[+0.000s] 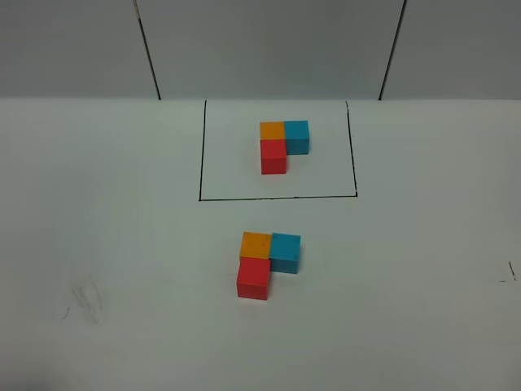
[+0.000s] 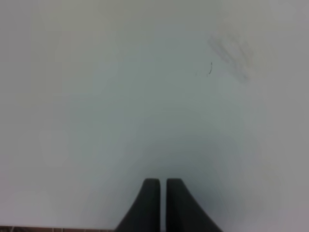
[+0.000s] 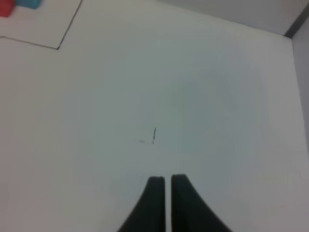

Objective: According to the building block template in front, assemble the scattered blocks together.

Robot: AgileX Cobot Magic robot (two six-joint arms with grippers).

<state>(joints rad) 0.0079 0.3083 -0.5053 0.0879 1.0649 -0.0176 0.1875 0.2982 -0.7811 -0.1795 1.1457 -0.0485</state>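
- Orange, red, blue scattered blocks [image 1: 268, 262] sit joined on the surface [image 1: 423, 309], well away from either tool.
- We judge them light, rigid; grip flat opposite faces.
- Left tool [image 2: 163, 186] and right tool [image 3: 167, 182] pinch together, empty.

I see the building block template [image 1: 284, 144] inside its black frame near the table's far edge. The scattered blocks [image 1: 268, 262] touch in the same L shape at the table's middle.

At frame centre the scattered blocks [image 1: 269, 263] sit joined in an L, below the building block template [image 1: 284, 145] inside its black rectangle [image 1: 200, 155].
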